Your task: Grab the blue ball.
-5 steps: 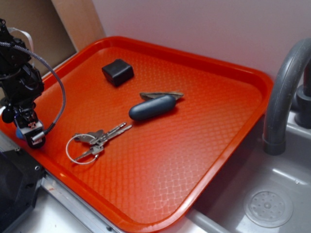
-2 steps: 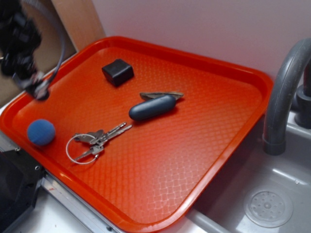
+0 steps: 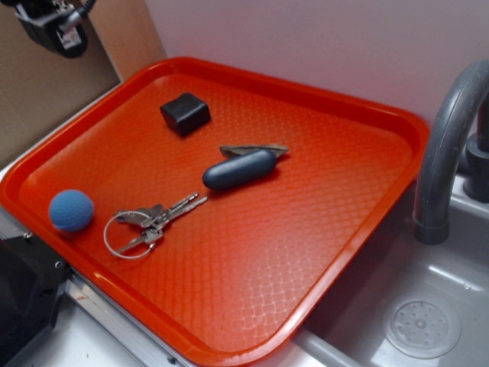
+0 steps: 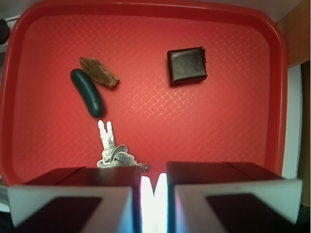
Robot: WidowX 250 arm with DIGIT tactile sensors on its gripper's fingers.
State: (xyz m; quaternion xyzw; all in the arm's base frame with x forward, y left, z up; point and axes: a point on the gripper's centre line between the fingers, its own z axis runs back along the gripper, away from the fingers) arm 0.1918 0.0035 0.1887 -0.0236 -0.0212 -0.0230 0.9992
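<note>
- The small light-blue dimpled ball [image 3: 71, 210] is seen lying free at the near-left edge of the red plastic tray [image 3: 321, 229], beside the metal keys [image 3: 149, 222].
- The black gripper [image 3: 53, 27] is held high above, well apart, its jaws nearly closed on nothing.

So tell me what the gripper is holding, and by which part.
Nothing. The gripper is raised above the tray's left side, and the blue ball sits free on the tray beside the keys.
</note>
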